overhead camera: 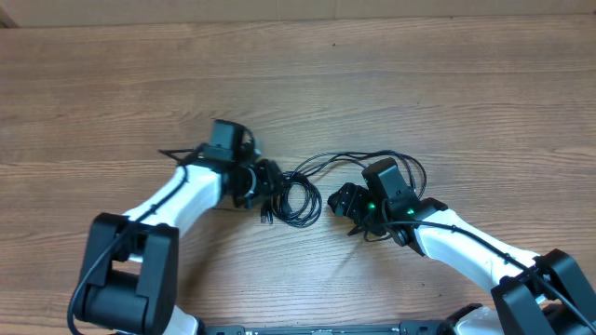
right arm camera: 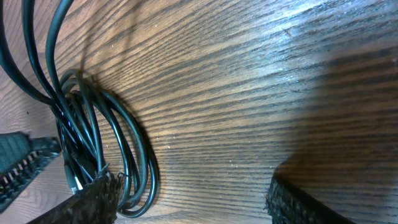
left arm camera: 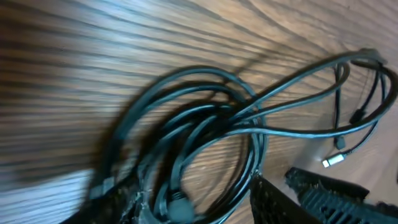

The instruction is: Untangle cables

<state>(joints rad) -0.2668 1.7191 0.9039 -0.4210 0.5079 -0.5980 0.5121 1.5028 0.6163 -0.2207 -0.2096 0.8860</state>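
The cables (overhead camera: 300, 200) lie as one small black coil on the wooden table between my two grippers, with long loops (overhead camera: 410, 167) trailing right behind the right wrist. My left gripper (overhead camera: 272, 186) is at the coil's left edge. In the blurred left wrist view the coil (left arm camera: 205, 112) sits between the spread jaws of that gripper (left arm camera: 196, 208), and a silver plug tip (left arm camera: 334, 160) lies to the right. My right gripper (overhead camera: 343, 200) stands open just right of the coil. Bare wood fills the gap of the right gripper (right arm camera: 193, 199), with the cables (right arm camera: 124, 143) by its left finger.
The wooden table (overhead camera: 419, 74) stretches far behind both arms. A finger of the right gripper (left arm camera: 329, 196) shows close by in the left wrist view. The left gripper's finger (right arm camera: 18, 165) pokes in beside the coil in the right wrist view.
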